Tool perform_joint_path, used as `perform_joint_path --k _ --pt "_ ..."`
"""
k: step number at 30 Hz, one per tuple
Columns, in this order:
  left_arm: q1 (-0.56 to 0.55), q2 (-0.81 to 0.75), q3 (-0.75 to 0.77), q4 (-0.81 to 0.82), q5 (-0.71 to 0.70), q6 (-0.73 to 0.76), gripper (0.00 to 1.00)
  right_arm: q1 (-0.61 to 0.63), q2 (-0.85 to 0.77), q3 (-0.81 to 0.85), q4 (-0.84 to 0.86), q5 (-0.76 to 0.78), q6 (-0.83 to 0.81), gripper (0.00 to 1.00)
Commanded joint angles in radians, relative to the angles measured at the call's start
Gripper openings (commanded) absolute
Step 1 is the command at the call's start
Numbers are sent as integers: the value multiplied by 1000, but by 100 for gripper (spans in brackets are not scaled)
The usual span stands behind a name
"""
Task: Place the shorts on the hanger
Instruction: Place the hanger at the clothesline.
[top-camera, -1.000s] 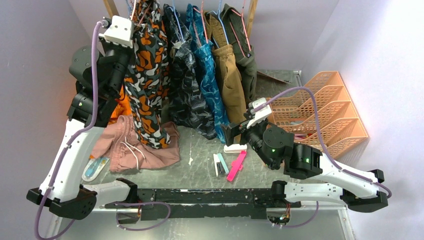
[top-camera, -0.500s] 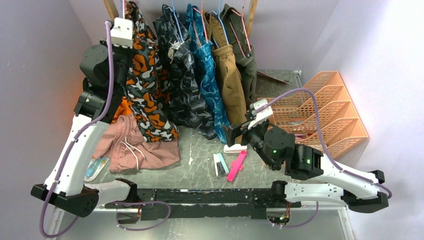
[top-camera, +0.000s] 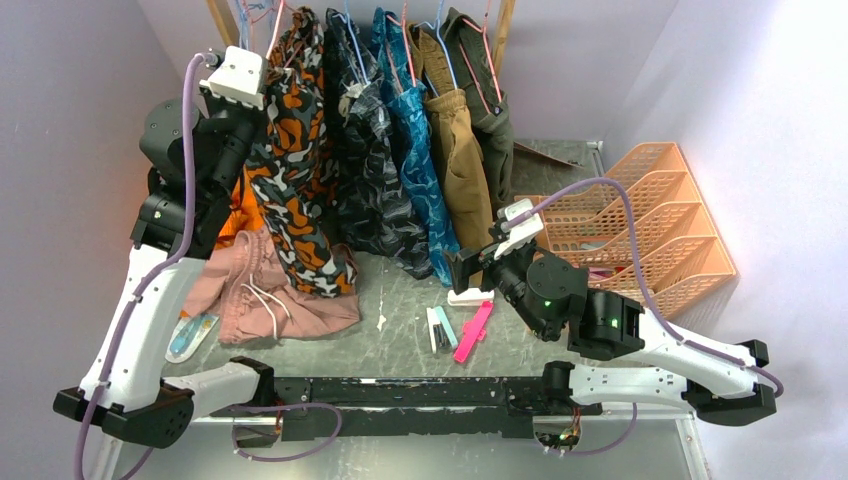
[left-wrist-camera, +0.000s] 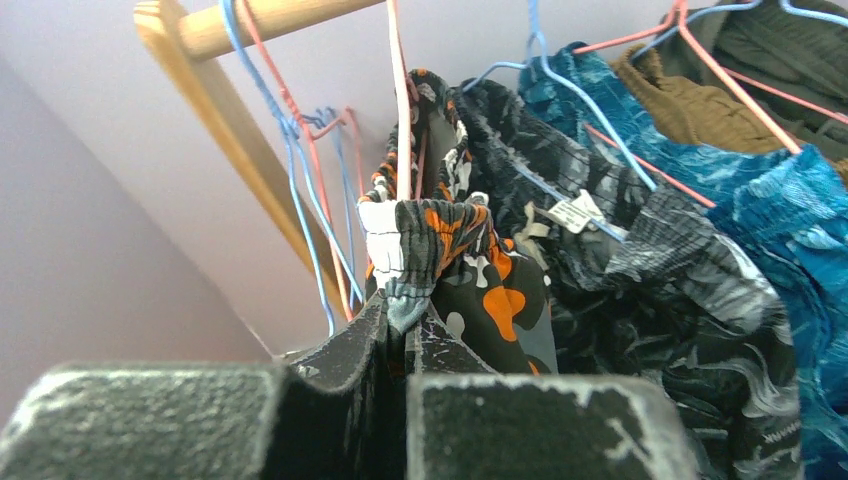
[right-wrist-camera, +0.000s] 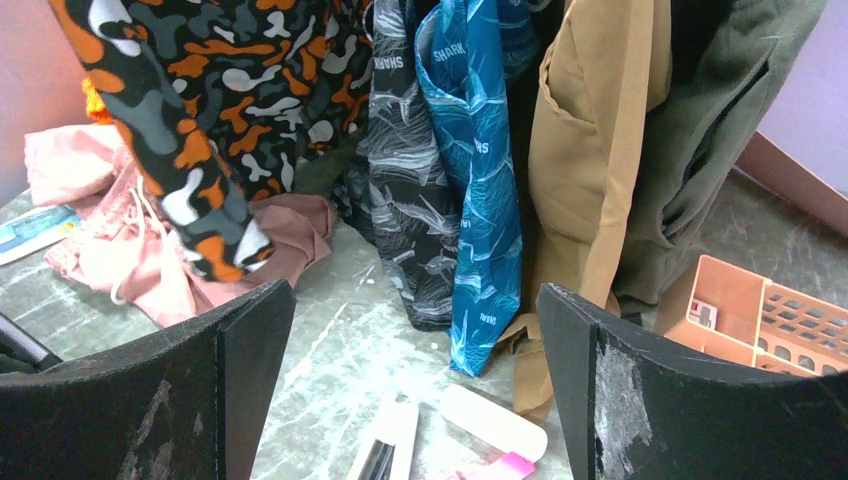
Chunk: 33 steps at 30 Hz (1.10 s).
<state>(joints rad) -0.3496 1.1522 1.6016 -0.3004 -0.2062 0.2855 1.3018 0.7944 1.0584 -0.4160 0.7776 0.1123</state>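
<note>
While the left gripper (left-wrist-camera: 402, 325) pinches tight on the elastic waistband of the shorts (left-wrist-camera: 470, 290), the pink hanger (left-wrist-camera: 399, 100) rises just above its fingertips towards the wooden rail (left-wrist-camera: 270, 15). The right gripper (right-wrist-camera: 415, 300) gapes wide and holds nothing, with hung garments ahead of it.

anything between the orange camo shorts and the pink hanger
Nothing visible. The shorts sit right against the hanger wire, waistband pinched by the left gripper; the grey-black pair hangs beside them, not between.
</note>
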Motion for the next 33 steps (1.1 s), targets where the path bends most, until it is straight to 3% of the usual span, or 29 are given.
perform_joint_path --k 1,16,25,33 --pt "6 3 32 23 99 -18 7 -3 4 3 17 4 -11 96" --pt "21 113 82 90 -134 -47 7 -3 8 -2 21 10 -30 96" --pt "99 49 -78 140 28 -138 7 -2 -17 -26 -4 1 3 96" --pt "107 24 -98 203 120 -138 7 -2 -11 -29 -9 -8 19 96"
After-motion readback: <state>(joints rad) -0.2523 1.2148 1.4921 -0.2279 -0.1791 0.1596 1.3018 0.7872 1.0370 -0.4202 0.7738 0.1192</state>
